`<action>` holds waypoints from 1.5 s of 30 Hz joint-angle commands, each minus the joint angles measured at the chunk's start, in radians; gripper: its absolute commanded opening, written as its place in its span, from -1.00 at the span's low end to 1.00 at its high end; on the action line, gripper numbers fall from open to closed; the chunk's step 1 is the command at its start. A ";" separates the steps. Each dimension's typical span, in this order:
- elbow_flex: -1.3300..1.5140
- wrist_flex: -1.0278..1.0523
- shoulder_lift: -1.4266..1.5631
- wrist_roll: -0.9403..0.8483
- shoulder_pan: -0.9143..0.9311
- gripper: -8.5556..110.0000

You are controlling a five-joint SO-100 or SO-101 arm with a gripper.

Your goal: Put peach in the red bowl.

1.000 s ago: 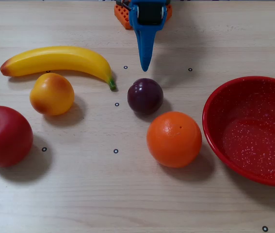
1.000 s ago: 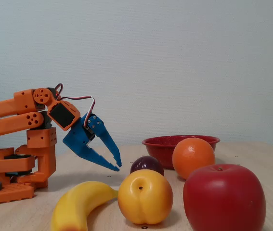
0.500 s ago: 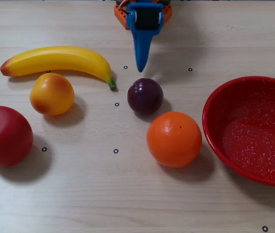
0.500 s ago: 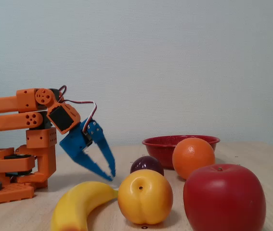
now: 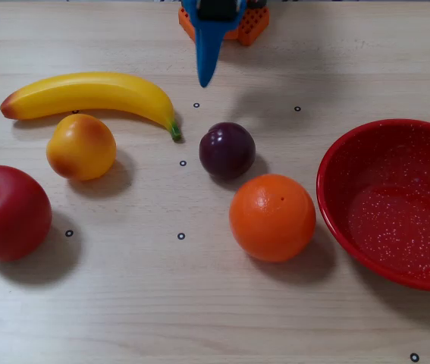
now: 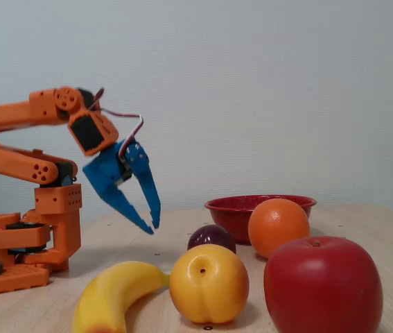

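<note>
Overhead first, in a fixed view that looks down on the pale wooden table (image 5: 123,303): the peach (image 5: 81,146) sits left of centre, resting on the wood with nothing gripping it. Just beyond it lies the banana (image 5: 86,92), stretched left to right, its green stem end pointing toward the dark plum (image 5: 227,150). At the near left edge stands the red apple (image 5: 7,213), close to the peach but apart from it. The orange (image 5: 272,218) sits nearer than the plum and to its right, between the peach and the red bowl (image 5: 336,205), which fills the right side and holds no fruit. The blue gripper (image 5: 206,80) enters from the far edge, pointing toward the near side, well apart from every fruit; from above its fingers overlap and I cannot tell their spacing. Next, in a fixed view from table level, the gripper (image 6: 152,227) hangs in the air above the table with its two blue fingers slightly spread, pinching nothing, carried by the orange arm (image 6: 16,118) at left. Here the peach (image 6: 208,284) is near the camera, flanked by the banana (image 6: 113,295) at left and the apple (image 6: 322,284) at right, with the plum (image 6: 210,235), the orange (image 6: 277,226) and the red bowl (image 6: 231,206) farther back.
</note>
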 commanded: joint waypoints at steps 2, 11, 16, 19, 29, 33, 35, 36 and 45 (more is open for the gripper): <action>-0.173 0.029 -0.078 -0.038 0.049 -0.86; -0.471 0.115 -0.356 -0.077 0.155 -0.86; -0.670 0.193 -0.532 -0.081 0.213 -0.86; -0.784 0.232 -0.629 -0.091 0.242 -0.86; -1.193 0.380 -0.973 -0.092 0.310 -0.86; -1.273 0.379 -1.048 -0.137 0.333 -0.86; -1.292 0.370 -1.074 -0.167 0.348 -0.86; -1.301 0.367 -1.086 -0.179 0.356 -0.86; -1.408 0.387 -1.197 -0.459 0.419 -0.86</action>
